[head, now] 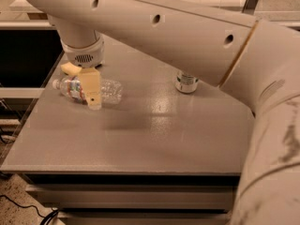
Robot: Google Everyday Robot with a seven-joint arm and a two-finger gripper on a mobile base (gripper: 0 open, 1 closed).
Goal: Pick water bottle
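The water bottle (108, 91) lies on its side at the left of the grey table (154, 135), with its white cap (56, 83) pointing left and its red-and-blue label near the cap. My gripper (90, 92) hangs from the round white wrist (83, 50) at a slight tilt over the bottle's middle. Its tan front part crosses the bottle but is still above the tabletop. The bottle rests on the table.
A silver drink can (186, 82) stands right of centre, its top hidden by my arm (187, 36). A small yellow piece (69, 69) shows behind the bottle under the wrist. The table's left edge is close to the bottle.
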